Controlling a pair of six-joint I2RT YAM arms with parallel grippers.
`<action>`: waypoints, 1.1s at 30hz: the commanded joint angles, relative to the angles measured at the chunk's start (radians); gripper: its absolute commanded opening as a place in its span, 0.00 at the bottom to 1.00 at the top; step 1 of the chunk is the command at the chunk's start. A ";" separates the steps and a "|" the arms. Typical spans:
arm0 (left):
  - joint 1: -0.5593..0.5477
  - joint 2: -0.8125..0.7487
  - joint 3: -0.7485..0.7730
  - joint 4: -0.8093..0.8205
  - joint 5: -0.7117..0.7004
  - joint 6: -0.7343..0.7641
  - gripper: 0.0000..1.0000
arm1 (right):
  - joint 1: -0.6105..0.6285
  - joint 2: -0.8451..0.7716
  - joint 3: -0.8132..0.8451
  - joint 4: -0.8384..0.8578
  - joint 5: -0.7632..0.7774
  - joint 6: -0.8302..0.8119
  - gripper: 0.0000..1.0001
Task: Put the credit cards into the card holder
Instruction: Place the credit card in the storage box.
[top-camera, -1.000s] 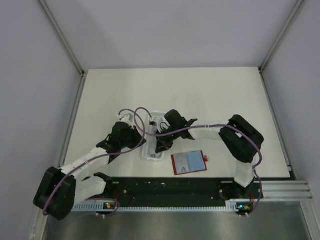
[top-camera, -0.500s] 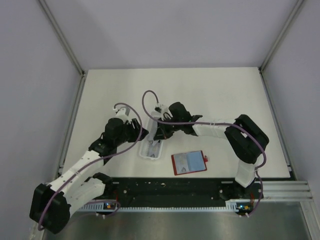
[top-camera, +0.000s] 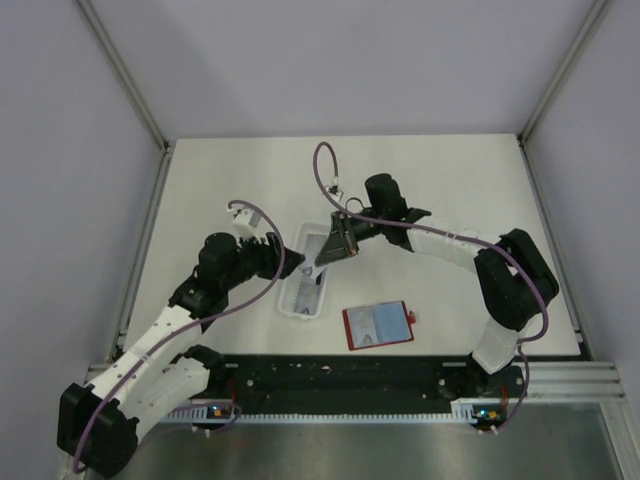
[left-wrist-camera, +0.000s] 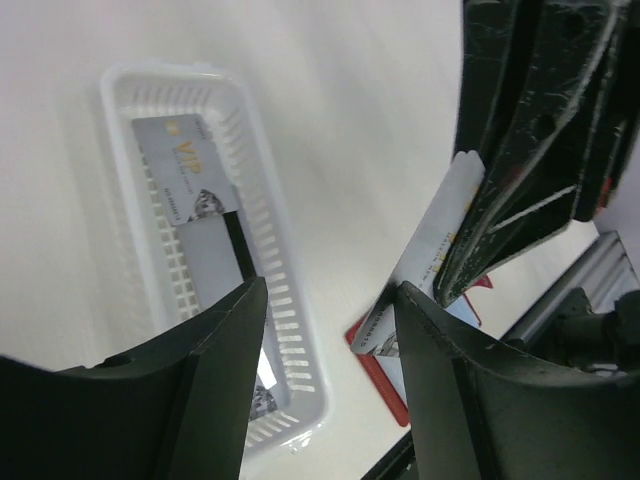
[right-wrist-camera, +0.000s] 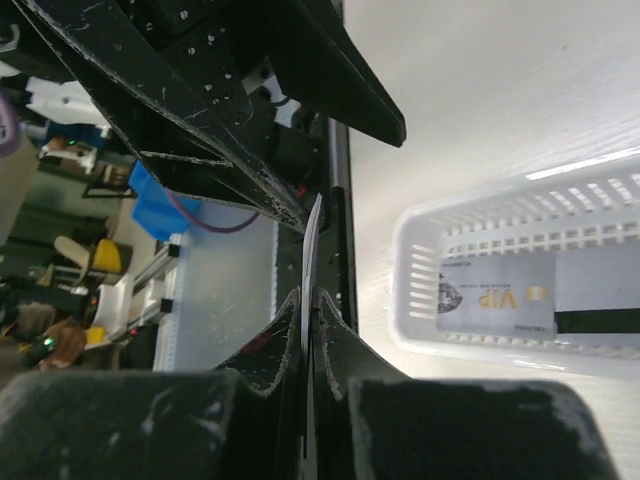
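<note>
Credit cards (left-wrist-camera: 186, 192), thin grey rectangles with "VIP" print, mostly lie flat in the long white slotted plastic tray (top-camera: 303, 283) at mid-tabletop.

Left: the left claw (left-wrist-camera: 330, 295) is spread wide with nothing in it, and hangs just beside the tray's left wall. A second ago it was low at the tray's left edge; it has since lifted.

Centre: the right claw (top-camera: 335, 243) was down in the tray a second ago. It is now lifted above the tray's far end, pinched tight on one held card (left-wrist-camera: 425, 272). The right wrist view shows that card edge-on between the fingers.

Right: the card holder (top-camera: 378, 325), a small square red leather-like wallet, lies open on the white tabletop (top-camera: 450, 190), near the tray's front right and apart from it.

Judgement: the pick is done. The carry to the wallet and the slide into a pocket remain, and the card's steep tilt will need levelling first.
</note>
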 joint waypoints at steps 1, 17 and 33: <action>0.003 -0.007 0.038 0.148 0.149 0.003 0.60 | 0.007 -0.001 0.020 0.142 -0.231 0.080 0.00; 0.002 0.000 -0.011 0.283 0.397 -0.057 0.10 | -0.001 0.012 -0.078 0.762 -0.242 0.512 0.00; 0.000 -0.092 -0.040 0.224 0.199 -0.048 0.00 | -0.128 -0.292 -0.117 0.027 0.528 0.104 0.55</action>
